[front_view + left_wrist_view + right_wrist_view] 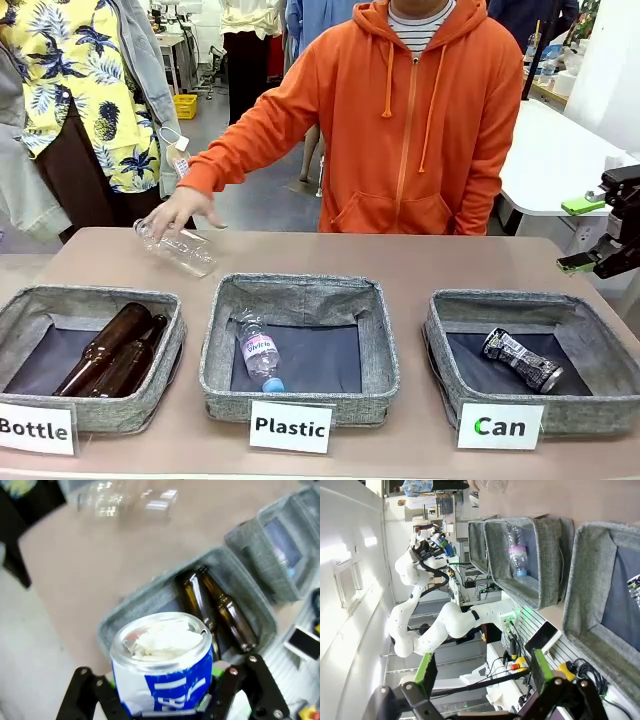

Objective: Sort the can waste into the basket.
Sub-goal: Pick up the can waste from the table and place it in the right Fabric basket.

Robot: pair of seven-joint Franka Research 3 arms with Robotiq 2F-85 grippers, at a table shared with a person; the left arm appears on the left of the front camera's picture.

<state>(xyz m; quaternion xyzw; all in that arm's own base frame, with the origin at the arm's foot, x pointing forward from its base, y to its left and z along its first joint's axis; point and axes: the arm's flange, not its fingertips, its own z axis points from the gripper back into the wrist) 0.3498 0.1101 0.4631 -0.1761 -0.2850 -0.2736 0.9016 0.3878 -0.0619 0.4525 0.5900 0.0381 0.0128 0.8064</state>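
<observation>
Jaws of the left gripper (165, 695) clamp the blue-and-white can (161, 660) above the brown bottles (225, 612). Right gripper (582, 234) hangs sideways near the Can basket (590, 408), its jaws apart.

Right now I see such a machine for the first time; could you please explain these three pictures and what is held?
Two white robot arms share a table with a person. The front picture looks across it at three low grey woven-fabric baskets with white cards: the Bottle basket, the Plastic basket and the Can basket, where a dark silvery crushed can lies. The person's hand reaches a clear plastic bottle on the table. The other pictures come from cameras on the arms' wrists. The left gripper is shut on a crushed blue and white can; two brown glass bottles lie in the basket beyond. The right gripper is open and holds nothing.
</observation>
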